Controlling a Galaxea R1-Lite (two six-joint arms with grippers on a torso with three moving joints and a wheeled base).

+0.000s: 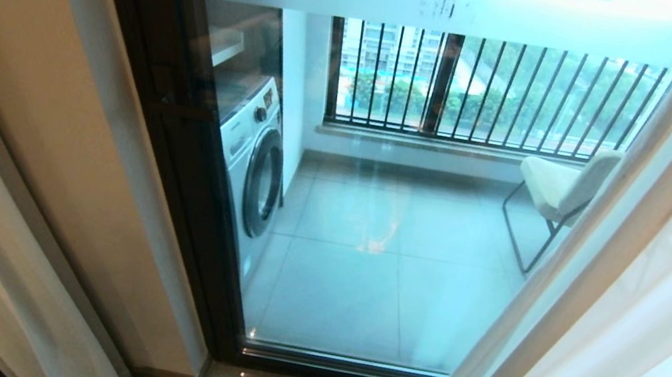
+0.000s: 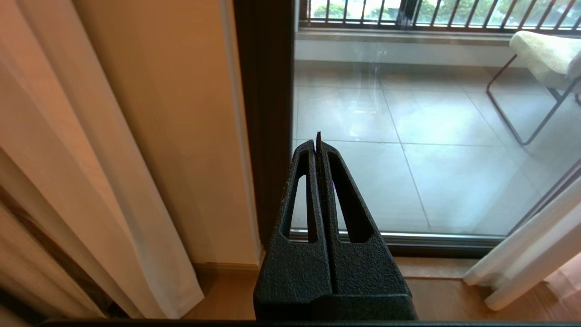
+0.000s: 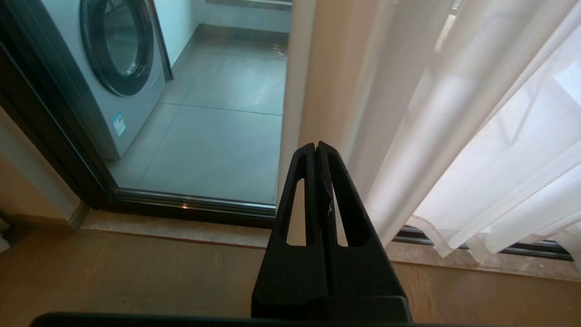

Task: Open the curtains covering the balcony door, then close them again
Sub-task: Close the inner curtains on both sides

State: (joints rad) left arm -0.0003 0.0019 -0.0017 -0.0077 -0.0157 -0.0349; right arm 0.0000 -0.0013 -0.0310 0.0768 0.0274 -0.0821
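left gripper (image 2: 317,141) and right gripper (image 3: 316,147) both have black textured fingers pressed together, pinching nothing (neither touches fabric). the curtains (image 1: 665,281), sheer white with soft folds and a wavy hem, hang bunched at 3 o'clock of the balcony door (image 1: 371,221), its smooth glass uncovered, frosted band at 12 o'clock.

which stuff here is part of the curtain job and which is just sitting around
Part of the job:
- sheer curtains, drawn aside
- balcony door, glass uncovered
- left tool, shut, holding nothing
- right tool, shut, holding nothing

Just there:
- washing machine
- chair
- railing
- tan drapes
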